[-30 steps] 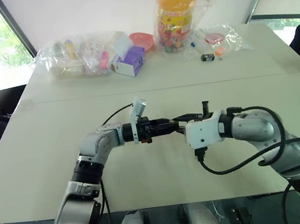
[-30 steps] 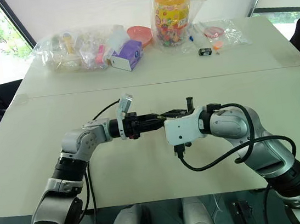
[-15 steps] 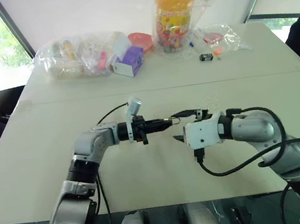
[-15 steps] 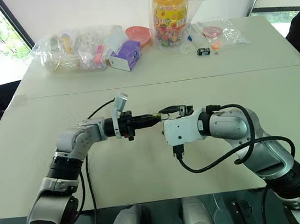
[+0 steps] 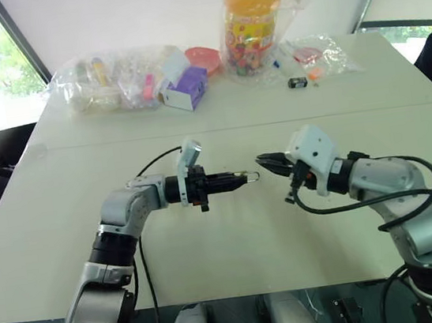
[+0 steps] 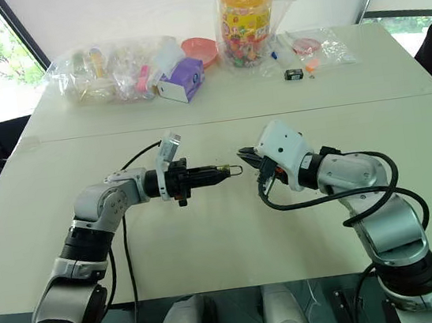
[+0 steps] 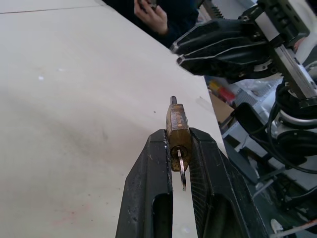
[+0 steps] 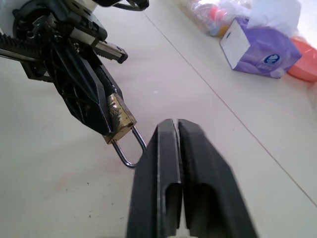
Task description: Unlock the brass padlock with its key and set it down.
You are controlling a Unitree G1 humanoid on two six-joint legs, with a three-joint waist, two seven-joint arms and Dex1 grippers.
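My left gripper [image 7: 179, 148] is clamped on the brass padlock [image 7: 177, 130], held in the air above the middle of the tabletop [image 5: 233, 231], shackle [image 8: 130, 151] pointing toward my right gripper [image 8: 177, 130] — that one is pinched together on nothing, just beside the lock. The lock looks tiny, hard, light and probably slick, so I judge the flat body faces the place to grip. I count one padlock, one key [image 7: 182, 167] — hanging from its underside.

Both arms raised, grippers facing each other

Left gripper [image 5: 244, 178] points level, fingers [image 7: 148, 188] clamped; right gripper [image 5: 263, 159] apart, fingers [image 8: 198, 163] pressed together.
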